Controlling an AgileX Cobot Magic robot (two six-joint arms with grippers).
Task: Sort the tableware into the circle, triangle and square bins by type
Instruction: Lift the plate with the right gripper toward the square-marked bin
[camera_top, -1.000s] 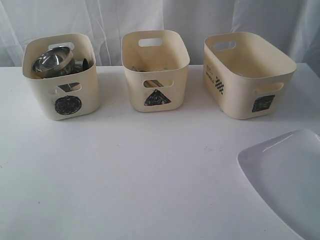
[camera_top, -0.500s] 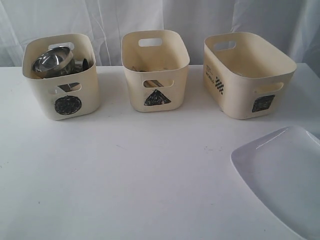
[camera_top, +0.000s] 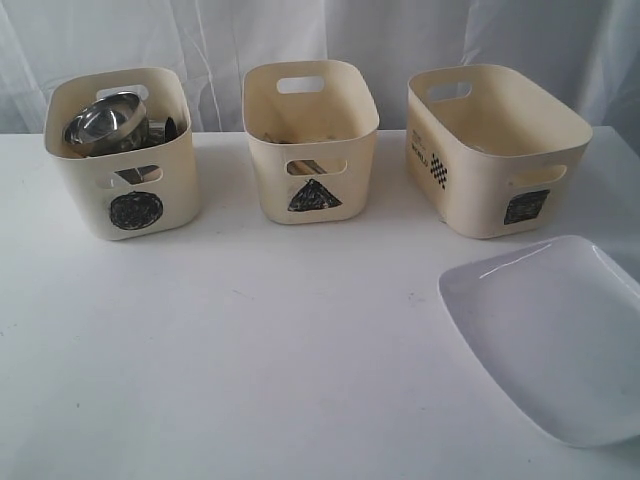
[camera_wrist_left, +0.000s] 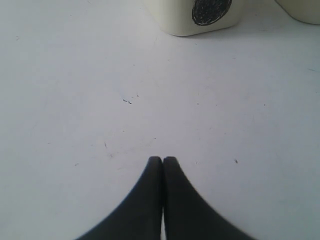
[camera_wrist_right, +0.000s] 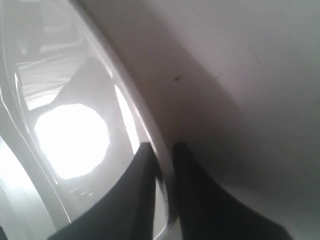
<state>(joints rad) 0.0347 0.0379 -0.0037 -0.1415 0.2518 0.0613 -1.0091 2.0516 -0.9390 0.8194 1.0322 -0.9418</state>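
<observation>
The large white square plate lies tilted at the table's front right, below the square bin. In the right wrist view my right gripper is shut on the plate's rim, one finger inside the plate and one outside. The circle bin at the left holds a steel bowl and other steel pieces. Wooden chopsticks show through the handle cutout of the triangle bin. My left gripper is shut and empty over bare table, short of the circle bin. Neither arm shows in the exterior view.
The three cream tubs stand in a row at the back of the white table, with a white curtain behind them. The plate reaches past the table's right edge in the exterior view.
The plate has slid left and toward the bins, more of it now in view. The right gripper has closed on its rim. The left gripper has stayed shut.
</observation>
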